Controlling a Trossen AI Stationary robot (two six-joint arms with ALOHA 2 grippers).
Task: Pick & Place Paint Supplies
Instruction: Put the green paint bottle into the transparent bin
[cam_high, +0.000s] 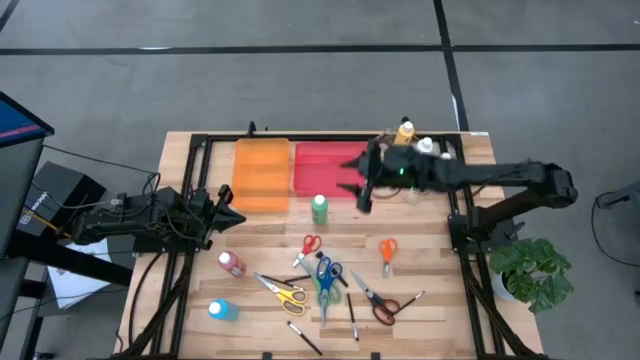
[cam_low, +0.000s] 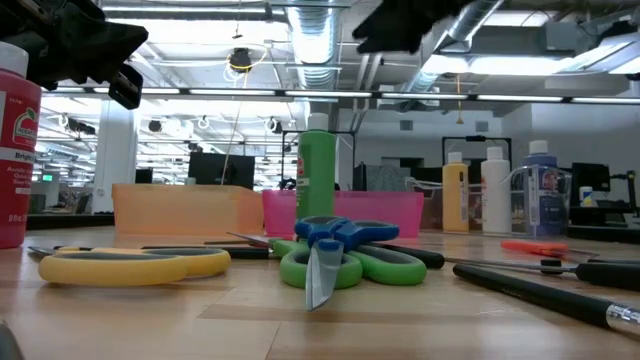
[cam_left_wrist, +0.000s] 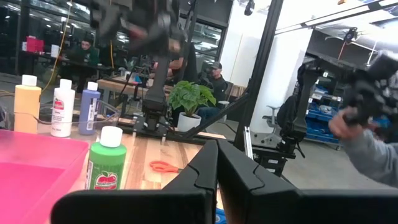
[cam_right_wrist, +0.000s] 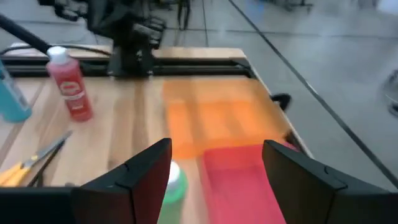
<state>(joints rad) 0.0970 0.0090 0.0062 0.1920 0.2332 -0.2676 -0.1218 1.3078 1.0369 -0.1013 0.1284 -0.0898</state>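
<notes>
My right gripper (cam_high: 353, 186) hangs open above the red tray's (cam_high: 325, 165) near edge, well above and to the right of the upright green bottle (cam_high: 319, 208); in its wrist view the open fingers (cam_right_wrist: 214, 171) frame the red tray (cam_right_wrist: 239, 180), with the green bottle's cap (cam_right_wrist: 175, 181) beside one finger. My left gripper (cam_high: 226, 211) waits shut at the table's left side, raised (cam_left_wrist: 217, 169). A red bottle (cam_high: 231, 263) and a blue bottle (cam_high: 222, 310) stand near left. Several scissors (cam_high: 326, 276) and thin brushes (cam_high: 352, 320) lie flat on the near half.
An orange tray (cam_high: 261, 173) sits beside the red one at the far edge. Yellow (cam_low: 455, 196), white (cam_low: 495, 190) and blue (cam_low: 540, 186) bottles stand far right. A potted plant (cam_high: 530, 272) is off the table's right. People sit in the room beyond (cam_left_wrist: 216, 78).
</notes>
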